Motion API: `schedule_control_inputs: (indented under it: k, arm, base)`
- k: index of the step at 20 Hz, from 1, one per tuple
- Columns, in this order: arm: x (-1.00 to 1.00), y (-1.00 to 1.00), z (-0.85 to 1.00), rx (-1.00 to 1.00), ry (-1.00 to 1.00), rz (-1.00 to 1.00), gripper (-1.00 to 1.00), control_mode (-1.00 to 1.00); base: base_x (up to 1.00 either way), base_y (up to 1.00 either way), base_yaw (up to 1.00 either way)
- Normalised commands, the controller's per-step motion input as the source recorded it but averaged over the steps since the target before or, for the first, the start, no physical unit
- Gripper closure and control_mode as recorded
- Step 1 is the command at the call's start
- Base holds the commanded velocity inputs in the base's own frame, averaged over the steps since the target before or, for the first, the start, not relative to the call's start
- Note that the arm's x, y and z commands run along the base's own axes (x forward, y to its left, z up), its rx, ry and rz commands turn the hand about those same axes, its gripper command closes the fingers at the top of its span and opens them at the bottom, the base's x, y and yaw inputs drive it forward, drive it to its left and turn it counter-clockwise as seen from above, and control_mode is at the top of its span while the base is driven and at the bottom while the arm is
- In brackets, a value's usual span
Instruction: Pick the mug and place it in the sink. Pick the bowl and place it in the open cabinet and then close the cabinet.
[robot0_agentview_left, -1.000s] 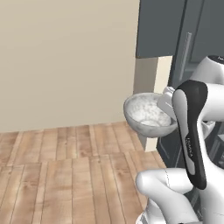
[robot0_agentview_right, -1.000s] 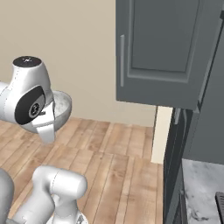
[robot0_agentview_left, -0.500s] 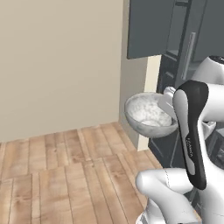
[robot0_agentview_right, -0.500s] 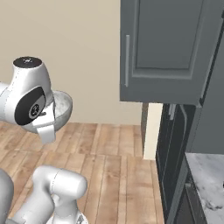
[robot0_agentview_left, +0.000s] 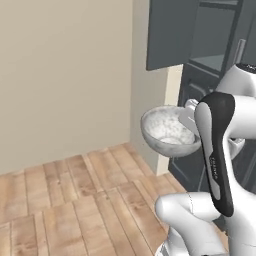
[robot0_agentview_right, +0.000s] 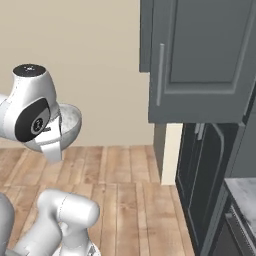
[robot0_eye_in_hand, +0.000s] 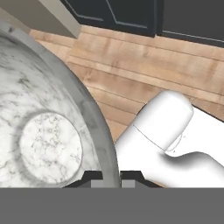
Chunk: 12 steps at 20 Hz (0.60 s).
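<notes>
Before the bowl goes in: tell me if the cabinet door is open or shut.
Open. The cabinet has its upper door swung outward, exposing a shelf inside; the bowl is held up beside it.

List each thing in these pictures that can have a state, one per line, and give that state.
bowl: lifted off any surface, upright, empty, held by its rim.
gripper: shut on the bowl's rim.
cabinet: upper door swung open; the arched lower doors closed.

beige wall (robot0_agentview_left: 65, 75), wooden plank floor (robot0_agentview_left: 75, 200)
</notes>
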Motion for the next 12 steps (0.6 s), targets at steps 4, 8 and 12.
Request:
schedule_control_inputs:
  k: [4,8,12]
  arm:
    - [0.00,0.00,0.00,0.00,0.00,0.00,1.00,1.00]
    - [0.00,0.00,0.00,0.00,0.00,0.00,1.00,1.00]
    - [0.00,0.00,0.00,0.00,0.00,0.00,1.00,1.00]
  base:
    - [0.42,0.74,-0.38]
    - [0.46,0.70,-0.36]
    - [0.36,0.46,-0.39]
